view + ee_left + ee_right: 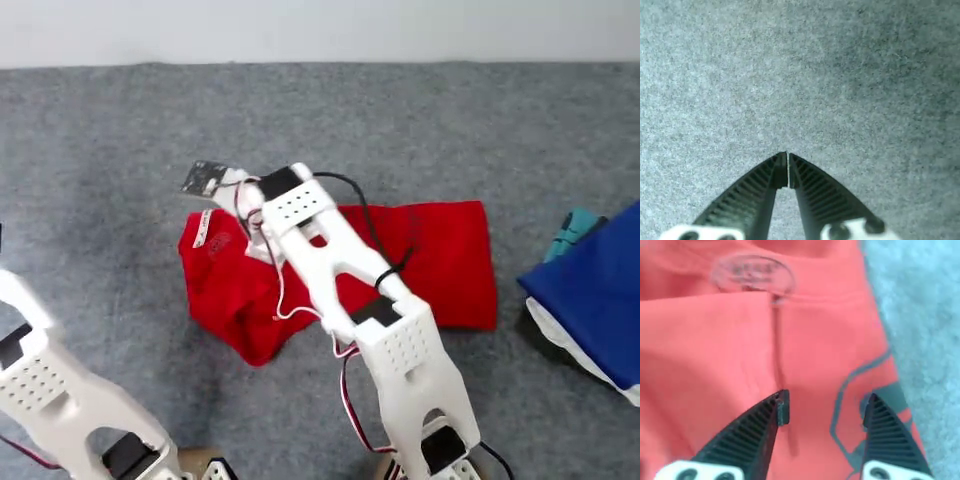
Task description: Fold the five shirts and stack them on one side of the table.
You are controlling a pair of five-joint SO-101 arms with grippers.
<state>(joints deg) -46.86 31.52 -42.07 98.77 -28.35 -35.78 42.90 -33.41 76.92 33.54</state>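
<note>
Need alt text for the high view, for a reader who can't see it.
The right arm extends from the near edge over a partly folded red shirt lying mid-table on the grey table cover. The left arm sits at the near left corner. A pile topped by a blue shirt lies at the right edge.

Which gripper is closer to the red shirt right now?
Right. The right gripper hangs open above the red shirt; the left gripper is shut over the grey table.

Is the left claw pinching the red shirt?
No, the left gripper is shut with nothing between its fingers, above the grey table.
</note>
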